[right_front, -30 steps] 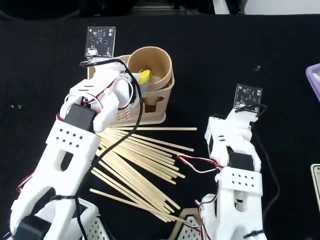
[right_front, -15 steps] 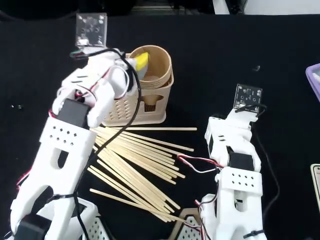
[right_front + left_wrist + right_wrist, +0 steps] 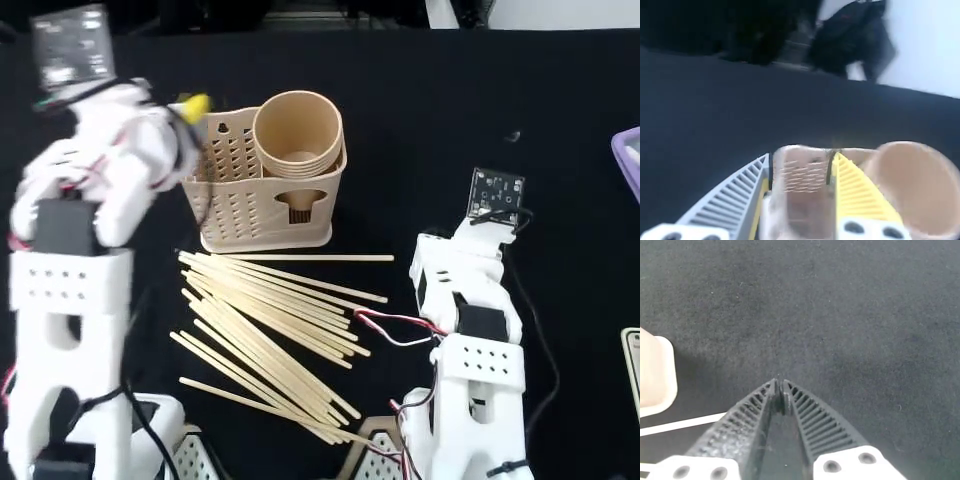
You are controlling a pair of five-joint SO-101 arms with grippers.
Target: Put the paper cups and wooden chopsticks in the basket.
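There is one basket (image 3: 265, 200), beige with small holes, at about 11 o'clock from the middle of the table (image 3: 450, 100). Inside it, in the part toward 3 o'clock, stands one stack of paper cups (image 3: 298, 130). At least three rims are seen, but the exact number I cannot tell. The wooden chopsticks (image 3: 270, 335) lie on the table at 6 o'clock of the basket, in one loose pile. They are perhaps twenty, overlapping too much for a sure count. One chopstick (image 3: 310, 258) lies apart, just beside the basket's foot.

There are two arms. The left gripper (image 3: 190, 108) is at 10 o'clock of the basket, near its corner, with its jaws apart and nothing between them. The right gripper (image 3: 779, 390) is over bare cloth at 4 o'clock of the basket, its jaws pressed together and holding nothing.

The table has a black cloth. A purple object (image 3: 628, 160) is at its 3 o'clock edge. Behind the table are dark shapes and a white wall (image 3: 930, 45).
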